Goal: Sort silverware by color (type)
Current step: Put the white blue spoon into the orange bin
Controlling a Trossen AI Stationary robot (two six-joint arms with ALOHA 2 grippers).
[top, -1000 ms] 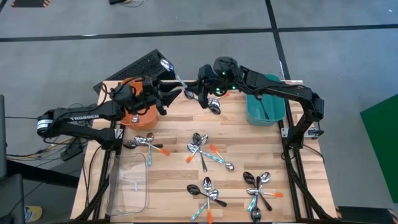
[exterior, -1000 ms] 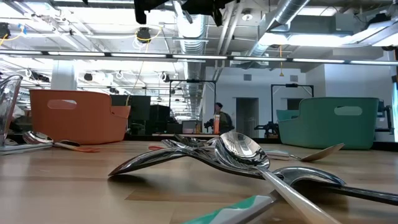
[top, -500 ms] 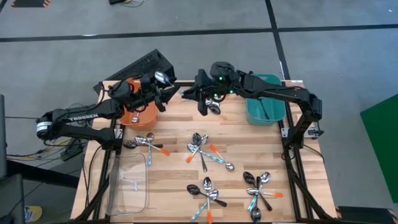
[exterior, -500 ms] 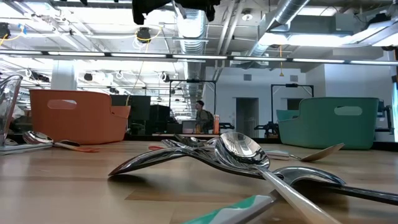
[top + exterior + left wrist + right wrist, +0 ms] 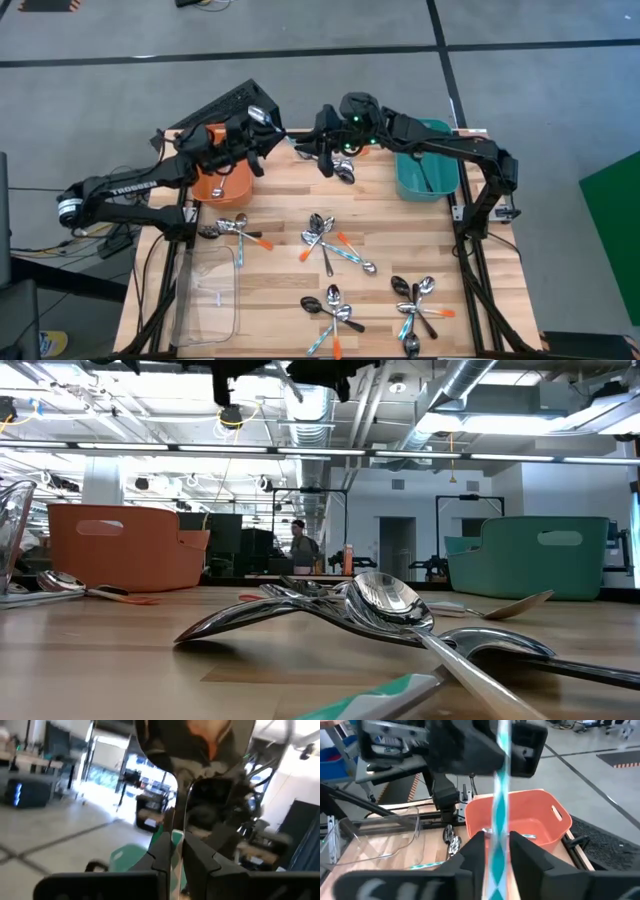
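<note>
A spoon with a light-blue handle [image 5: 498,795] and a shiny bowl [image 5: 258,115] hangs in the air over the table's far edge, between my two grippers. My left gripper [image 5: 265,140] comes from the left and is shut on it [image 5: 176,855]. My right gripper [image 5: 303,148] faces it from the right. It is open, and its fingers [image 5: 476,851] stand on either side of the handle's free end with a slim gap. Other silverware lies in loose piles [image 5: 325,240] on the wooden table. My left gripper pinches the spoon's handle [image 5: 176,839] between its two fingers, near where the light-blue part meets the silver neck. The fingers come about level from the table's left. The bowl [image 5: 200,760] rises past the fingertips, and the spoon is lifted clear of the table.
An orange bin [image 5: 215,178] stands at the far left under my left arm, a teal bin [image 5: 425,170] at the far right, and a clear tray [image 5: 205,295] at the near left. More spoon piles lie here [image 5: 235,230], here [image 5: 415,300] and here [image 5: 333,310]. A pile of spoons lies below my right gripper.
My left gripper has swung a little toward the table's far edge and has shut on the spoon's handle. The spoon's bowl has shifted slightly toward the left gripper. The spoon stays in the air.
</note>
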